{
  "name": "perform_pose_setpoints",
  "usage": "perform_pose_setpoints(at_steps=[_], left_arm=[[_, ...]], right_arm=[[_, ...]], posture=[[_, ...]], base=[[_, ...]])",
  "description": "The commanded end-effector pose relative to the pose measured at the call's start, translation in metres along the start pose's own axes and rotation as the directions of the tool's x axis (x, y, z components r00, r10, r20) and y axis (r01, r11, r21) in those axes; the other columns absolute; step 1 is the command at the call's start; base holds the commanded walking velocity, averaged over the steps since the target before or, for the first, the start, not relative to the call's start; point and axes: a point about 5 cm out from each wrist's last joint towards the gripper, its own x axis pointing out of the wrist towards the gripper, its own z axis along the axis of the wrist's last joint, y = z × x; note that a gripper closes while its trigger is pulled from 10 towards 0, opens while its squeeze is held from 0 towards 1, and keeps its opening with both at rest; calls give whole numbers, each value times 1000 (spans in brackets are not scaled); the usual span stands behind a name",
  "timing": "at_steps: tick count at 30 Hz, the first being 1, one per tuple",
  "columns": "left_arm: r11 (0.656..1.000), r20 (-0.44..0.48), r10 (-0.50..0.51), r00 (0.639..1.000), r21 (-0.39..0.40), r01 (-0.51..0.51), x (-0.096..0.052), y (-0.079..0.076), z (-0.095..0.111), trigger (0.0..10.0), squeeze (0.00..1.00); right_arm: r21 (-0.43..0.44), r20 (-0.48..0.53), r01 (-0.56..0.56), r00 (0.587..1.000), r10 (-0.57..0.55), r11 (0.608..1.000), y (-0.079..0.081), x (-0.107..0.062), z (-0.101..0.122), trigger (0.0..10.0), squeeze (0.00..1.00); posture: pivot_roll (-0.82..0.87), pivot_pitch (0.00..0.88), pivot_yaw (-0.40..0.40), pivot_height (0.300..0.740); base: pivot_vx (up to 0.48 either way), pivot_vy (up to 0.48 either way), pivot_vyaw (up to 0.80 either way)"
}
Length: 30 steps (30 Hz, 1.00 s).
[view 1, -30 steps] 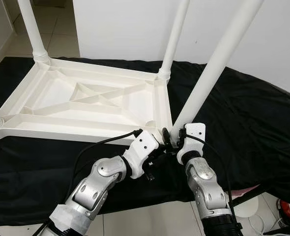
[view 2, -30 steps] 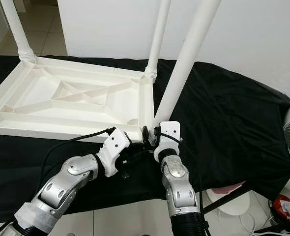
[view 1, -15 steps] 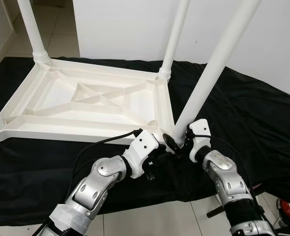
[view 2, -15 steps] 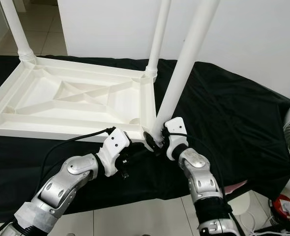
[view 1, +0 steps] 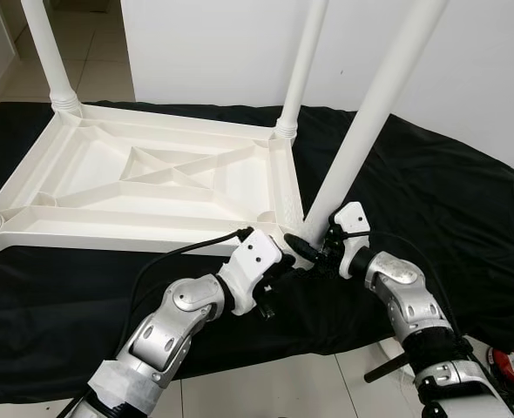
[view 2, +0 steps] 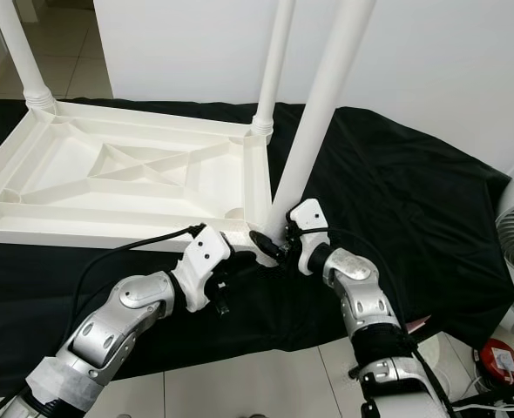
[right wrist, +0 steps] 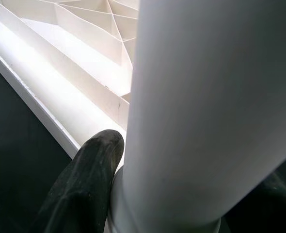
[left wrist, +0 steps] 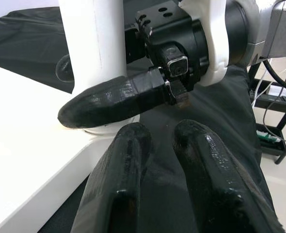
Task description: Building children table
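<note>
Lying upside down on a black cloth (view 1: 431,187), the white tabletop (view 1: 152,187) has three legs standing; the right gripper (view 1: 314,248) grasps the near-corner leg (view 1: 361,131), left gripper (view 1: 283,266) slightly open beside.

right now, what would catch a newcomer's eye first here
A white table top lies upside down on a black cloth, its ribbed underside up and legs rising from its corners. At the near right corner the right tool is closed around the base of a leg. The left tool, fingers close together, sits just beside that corner.
</note>
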Motion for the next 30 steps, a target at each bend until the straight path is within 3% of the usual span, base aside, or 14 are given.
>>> perform_pose_setpoints(at_steps=[1, 8, 9, 14, 19, 25, 30], left_arm=[[1000, -3, -17, 1000, 1, 17, 2, -3, 0, 10000, 0], [1000, -4, -19, 1000, -5, 19, 2, -5, -1, 10000, 0], [1000, -4, -21, 1000, -6, 21, 2, -5, -1, 10000, 0], [1000, -5, -23, 1000, -7, 23, 2, -5, -2, 10000, 0], [1000, -7, -16, 1000, -13, 16, 1, -5, -3, 10000, 0], [1000, -6, -14, 1000, -18, 14, 1, -6, -3, 10000, 0], [1000, -7, -23, 1000, -20, 23, 1, -7, -4, 10000, 0]], right_arm=[[11, -25, -24, 999, 24, 1000, 0, -2, -5, 0, 0], [38, -34, -37, 999, 38, 999, 4, -6, -14, 0, 0], [40, -28, -31, 999, 32, 999, 5, -6, -15, 10000, 0], [61, -38, 11, 999, -9, 998, 4, -7, -17, 10000, 0], [73, -68, 129, 990, -124, 989, 2, -12, -19, 10000, 0], [68, -56, 201, 979, -198, 977, 12, -13, -15, 10000, 0], [124, -93, 336, 941, -326, 934, 29, -12, -15, 10000, 0]], posture=[[69, 35, -110, 740], [63, 42, -109, 740], [61, 44, -109, 740], [60, 47, -114, 740], [61, 54, -124, 740], [57, 57, -125, 740], [49, 55, -119, 740]], base=[[0, 0, 0], [0, 0, 0], [0, 0, 0], [0, 0, 0], [0, 0, 0], [0, 0, 0], [0, 0, 0]])
